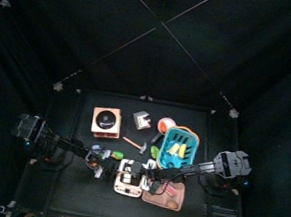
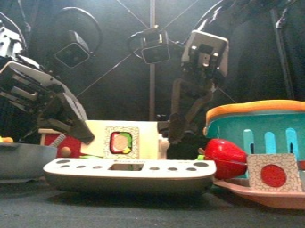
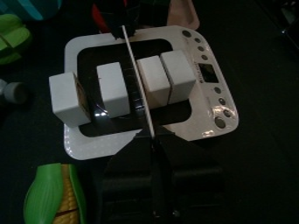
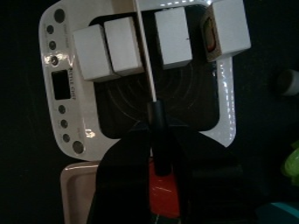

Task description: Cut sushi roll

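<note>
Four roll point(image 4: 158, 39) pieces sit on the board point(image 4: 70, 114); the right claw point(image 4: 156, 188), clenched on the knife point(image 4: 151, 83), should press straight down.

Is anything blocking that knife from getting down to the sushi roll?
Nothing visible. In the right wrist view the knife already sits in a gap between the white sushi roll pieces on the white scale. The right claw holds its handle.

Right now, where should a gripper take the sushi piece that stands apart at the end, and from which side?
Take the end piece across its two flat cut faces, coming from above: the outer face is free, and a gap separates it from its neighbour.
</note>
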{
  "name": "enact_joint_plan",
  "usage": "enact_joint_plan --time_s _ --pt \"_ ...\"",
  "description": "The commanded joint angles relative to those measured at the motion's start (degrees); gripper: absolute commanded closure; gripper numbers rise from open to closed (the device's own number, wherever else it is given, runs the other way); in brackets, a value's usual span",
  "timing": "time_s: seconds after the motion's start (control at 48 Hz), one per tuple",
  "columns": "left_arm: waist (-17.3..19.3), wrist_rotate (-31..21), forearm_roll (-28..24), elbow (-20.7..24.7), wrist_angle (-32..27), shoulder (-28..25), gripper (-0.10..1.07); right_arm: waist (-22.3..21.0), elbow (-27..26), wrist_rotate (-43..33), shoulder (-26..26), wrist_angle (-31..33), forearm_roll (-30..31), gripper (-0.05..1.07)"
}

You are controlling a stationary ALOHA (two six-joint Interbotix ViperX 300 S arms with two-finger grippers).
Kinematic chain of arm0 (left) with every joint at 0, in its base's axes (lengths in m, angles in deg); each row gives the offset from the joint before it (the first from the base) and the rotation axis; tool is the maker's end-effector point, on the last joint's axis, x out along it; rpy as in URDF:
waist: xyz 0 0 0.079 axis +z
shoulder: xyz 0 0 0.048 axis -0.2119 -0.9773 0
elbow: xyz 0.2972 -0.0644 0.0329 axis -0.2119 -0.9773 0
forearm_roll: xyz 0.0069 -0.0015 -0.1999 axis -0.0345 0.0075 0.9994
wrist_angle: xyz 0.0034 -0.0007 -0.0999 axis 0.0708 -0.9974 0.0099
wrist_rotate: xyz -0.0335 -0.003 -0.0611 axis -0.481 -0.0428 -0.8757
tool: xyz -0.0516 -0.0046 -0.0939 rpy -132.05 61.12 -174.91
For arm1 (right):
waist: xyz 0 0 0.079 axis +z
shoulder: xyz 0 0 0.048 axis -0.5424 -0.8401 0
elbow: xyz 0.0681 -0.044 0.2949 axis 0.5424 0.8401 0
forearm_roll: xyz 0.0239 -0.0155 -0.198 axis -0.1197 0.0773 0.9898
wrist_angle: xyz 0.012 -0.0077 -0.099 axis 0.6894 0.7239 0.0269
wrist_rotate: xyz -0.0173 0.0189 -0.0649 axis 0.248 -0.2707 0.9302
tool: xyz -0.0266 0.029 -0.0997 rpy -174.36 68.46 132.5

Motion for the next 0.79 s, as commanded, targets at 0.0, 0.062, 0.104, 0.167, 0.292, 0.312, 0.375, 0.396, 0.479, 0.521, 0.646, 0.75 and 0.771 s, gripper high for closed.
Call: enact_joint_plan --time_s 0.0,0.062,0.104,0.167,0.292,0.312,0.375,0.396,0.479,0.521,0.646,0.75,0.771 --pt "-1.2 0.1 -0.2 -0.4 -0.2 0.3 0.62 -0.2 -0.4 -0.1 1.6 0.9 -0.2 0.63" --pt "-1.2 0.1 -0.2 -0.4 -0.3 0.7 0.62 -0.2 -0.5 -0.1 1.9 1.2 0.1 0.63" --pt "-1.2 0.1 -0.2 -0.4 -0.2 1.0 0.62 -0.1 -0.7 -0.1 2.2 1.4 0.2 0.63" --pt "-1.2 0.1 -0.2 -0.2 -0.2 1.7 0.62 -0.2 -1.1 0.0 2.7 1.8 0.4 0.63" --pt "-1.2 0.2 -0.2 0.0 -0.2 3.4 0.62 -0.1 -1.6 0.0 3.4 2.5 0.9 0.63" --pt "-1.2 0.2 -0.2 0.0 -0.3 3.7 0.62 -0.2 -1.7 0.0 3.5 2.6 1.1 0.63" --pt "-1.2 0.2 -0.2 0.1 -0.2 4.6 0.62 -0.2 -2.0 0.0 3.8 2.9 1.4 0.63" --pt "-1.2 0.2 -0.2 0.1 -0.3 4.9 0.62 -0.2 -2.0 0.0 4.0 2.9 1.5 0.63" --pt "-1.1 0.2 -0.2 0.1 -0.3 6.2 0.62 -0.2 -2.5 0.0 4.4 3.0 2.4 0.63" --pt "-1.1 0.2 -0.2 0.0 -0.3 6.9 0.62 -0.2 -2.6 -0.1 4.7 3.0 2.8 0.63" --pt "-0.8 0.1 -0.1 -0.4 -0.4 9.1 0.62 -0.2 -2.8 -0.1 5.6 3.6 3.4 0.63" --pt "-0.8 0.1 1.0 -0.4 -0.6 10.6 0.63 -0.2 -2.8 -0.1 6.4 3.7 3.3 0.63" --pt "-0.8 0.1 1.3 -0.4 -0.6 10.9 0.63 -0.1 -2.8 -0.1 6.5 3.7 3.3 0.63"
